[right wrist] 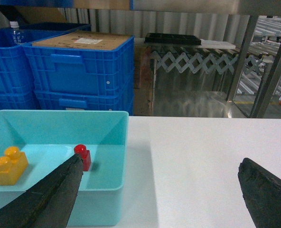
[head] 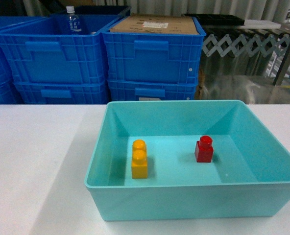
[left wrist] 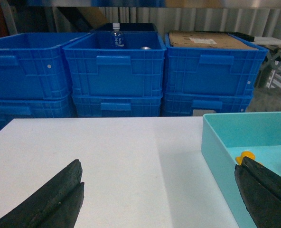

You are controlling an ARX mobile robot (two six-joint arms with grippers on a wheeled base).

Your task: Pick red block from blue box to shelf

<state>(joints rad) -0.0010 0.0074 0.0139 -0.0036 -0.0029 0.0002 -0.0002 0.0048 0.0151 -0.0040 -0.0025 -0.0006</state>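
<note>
Both grippers spread wide, holding nothing: both held back short of the box.

White table (head: pixel 32 161): matte, plain, soft shadow left of the box.

Behind the table: blue crates (head: pixel 101 54) stacked two high, ribbed, with handles. One holds a water bottle (head: pixel 73 19); another is topped with cardboard (head: pixel 155 23).

Right of the crates: steel shelf uprights (right wrist: pixel 268 71), a folding lattice gate (right wrist: pixel 202 61), a black tray (right wrist: pixel 173 39) above it, corrugated metal wall behind.

Blue box (head: pixel 194 196) sits on the table, near edge, open top.

Yellow brick (head: pixel 139 159): two studs, on the box floor, left.

Red block (head: pixel 204 149): one stud, upright on the box floor, right of centre, well apart from the yellow brick.
</note>
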